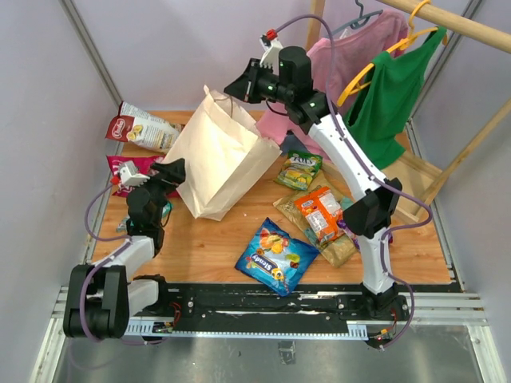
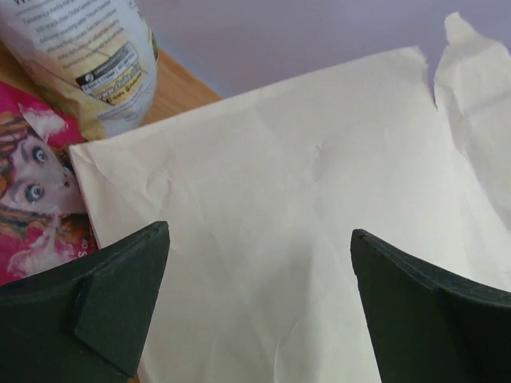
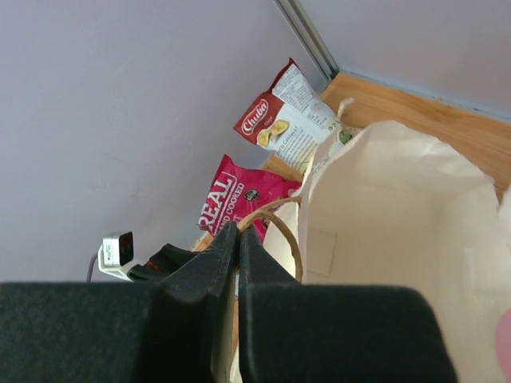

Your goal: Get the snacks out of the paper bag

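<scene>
Paper bag [image 1: 215,159] [image 2: 303,175] [image 3: 399,215]: stands tilted on the left half of the worktop [image 1: 215,239], mouth open and turned to the far edge; no snack can be made out inside it
Loop handle [image 3: 279,231]: thin tan arc at the bag's rim, meeting the tips of the right pincer
Right gripper [image 1: 231,86] [image 3: 238,231]: at the top rim of the bag, fingers pressed together; whether the handle is caught between them cannot be told
Left gripper [image 1: 172,171] [image 2: 259,303]: fingers spread wide, facing the bag's left wall from just beside it; nothing is held
Red-white packet [image 1: 142,128] [image 2: 88,56] [image 3: 287,112]: far left corner, outside the bag
Magenta packet [image 1: 128,167] [image 2: 32,191] [image 3: 239,195]: left edge, just nearer than the red-white one, beside the bag's base
Green packet [image 1: 300,169]: middle of the worktop, right of the bag
Orange packet [image 1: 319,214]: lies on the tan packet [image 1: 339,247], right half
Blue packet [image 1: 277,255]: near edge, centre
Pink shirt [image 1: 351,48] and green shirt [image 1: 395,96]: on hangers above the far right corner
</scene>
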Tool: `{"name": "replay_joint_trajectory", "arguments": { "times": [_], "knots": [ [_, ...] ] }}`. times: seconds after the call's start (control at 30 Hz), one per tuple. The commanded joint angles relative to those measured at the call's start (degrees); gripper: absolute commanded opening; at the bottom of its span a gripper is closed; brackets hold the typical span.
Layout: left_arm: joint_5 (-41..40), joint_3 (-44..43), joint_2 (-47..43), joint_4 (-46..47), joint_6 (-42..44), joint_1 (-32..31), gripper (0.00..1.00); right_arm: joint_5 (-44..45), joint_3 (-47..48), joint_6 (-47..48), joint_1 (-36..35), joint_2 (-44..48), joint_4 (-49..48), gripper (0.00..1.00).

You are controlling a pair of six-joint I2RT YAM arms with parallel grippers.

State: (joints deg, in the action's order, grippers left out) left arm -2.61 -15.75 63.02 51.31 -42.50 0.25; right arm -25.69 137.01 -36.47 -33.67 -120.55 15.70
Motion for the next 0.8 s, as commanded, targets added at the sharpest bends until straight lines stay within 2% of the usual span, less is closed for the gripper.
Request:
{"name": "replay_joint_trajectory", "arguments": {
  "times": [0.0,0.23,0.5,0.57,0.77],
  "knots": [
    [3.6,-0.1,5.6,4.0,-2.3,0.5,1.0,-0.9,-1.8,2.2,0.7,2.4,-1.1,0.01],
    [4.6,1.7,12.1,9.8,-4.7,0.5,0.99,0.2,-2.5,4.9,-0.1,4.8,-0.6,0.01],
    [6.9,1.9,22.7,20.6,-8.3,0.4,0.98,5.9,-3.3,12.5,-6.5,9.2,1.7,0.01],
    [8.7,0.3,25.9,22.8,-8.7,0.3,0.97,8.1,-2.5,15.0,-7.7,9.1,3.0,0.01],
    [15.2,-9.6,37.1,21.9,-9.5,-0.6,0.91,11.7,-0.8,19.1,-10.0,7.5,6.1,0.01]
  ]
}}
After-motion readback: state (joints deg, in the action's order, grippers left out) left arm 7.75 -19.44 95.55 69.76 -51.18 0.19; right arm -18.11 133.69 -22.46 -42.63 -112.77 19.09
